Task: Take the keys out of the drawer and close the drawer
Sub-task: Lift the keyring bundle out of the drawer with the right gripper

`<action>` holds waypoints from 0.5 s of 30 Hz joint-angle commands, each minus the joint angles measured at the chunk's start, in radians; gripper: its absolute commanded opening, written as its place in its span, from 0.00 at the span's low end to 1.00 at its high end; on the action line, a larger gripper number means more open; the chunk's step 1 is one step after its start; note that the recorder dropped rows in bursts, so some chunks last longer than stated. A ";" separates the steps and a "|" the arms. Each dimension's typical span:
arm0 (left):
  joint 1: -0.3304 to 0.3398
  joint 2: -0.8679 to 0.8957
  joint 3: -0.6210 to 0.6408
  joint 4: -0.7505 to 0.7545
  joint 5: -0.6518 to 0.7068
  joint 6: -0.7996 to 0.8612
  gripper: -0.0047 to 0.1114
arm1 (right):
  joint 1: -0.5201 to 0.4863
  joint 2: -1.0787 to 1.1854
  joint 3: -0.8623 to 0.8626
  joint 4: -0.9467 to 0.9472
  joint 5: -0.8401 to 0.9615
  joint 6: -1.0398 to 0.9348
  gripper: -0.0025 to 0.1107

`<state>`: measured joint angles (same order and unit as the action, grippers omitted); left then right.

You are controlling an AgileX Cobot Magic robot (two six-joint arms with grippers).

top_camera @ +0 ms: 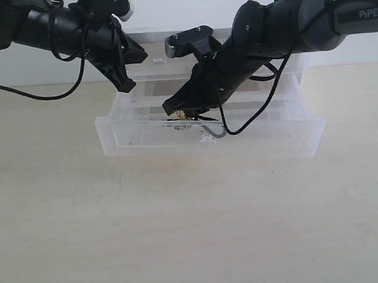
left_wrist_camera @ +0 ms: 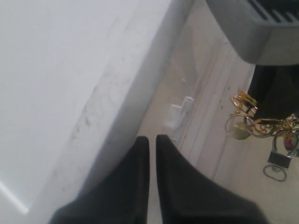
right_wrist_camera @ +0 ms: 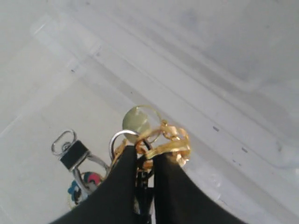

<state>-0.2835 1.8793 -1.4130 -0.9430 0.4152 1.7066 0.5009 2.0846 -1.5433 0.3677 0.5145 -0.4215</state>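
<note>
Pinch on the keys (right_wrist_camera: 164, 140) by the right gripper (right_wrist_camera: 145, 156), fingers (right_wrist_camera: 117, 196) closed to a thin gap around the gold rings. Found inside the pulled-out middle drawer (top_camera: 144, 136), low over its floor; hard to tell whether resting on it or just clear. Silver clasp and coloured charm dangling beside the fingers, not clamped. Left gripper (left_wrist_camera: 152, 140) near the upper left of the drawer unit (top_camera: 293, 72), fingers pressed almost together, holding nothing.

Likely trouble from here: a shallow hold on smooth metal rings, so a slide out of the pinch on the lift and a drop back into the drawer or onto the table (top_camera: 193, 230). Also possible: the hanging clasp or cord snagging on the drawer's front wall on the way out, tugging the light plastic unit forward. Safer to rise straight up and clear before moving outward. Later, risk of the closing push shoving the whole unit backward instead of seating the drawer, unless braced.
</note>
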 commanded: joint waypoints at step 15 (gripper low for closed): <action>0.006 -0.007 -0.023 -0.034 -0.117 0.000 0.08 | -0.001 -0.259 0.006 -0.023 0.048 -0.005 0.02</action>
<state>-0.2844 1.8793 -1.4130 -0.9430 0.4145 1.7066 0.5009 1.8723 -1.5348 0.3522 0.5566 -0.4287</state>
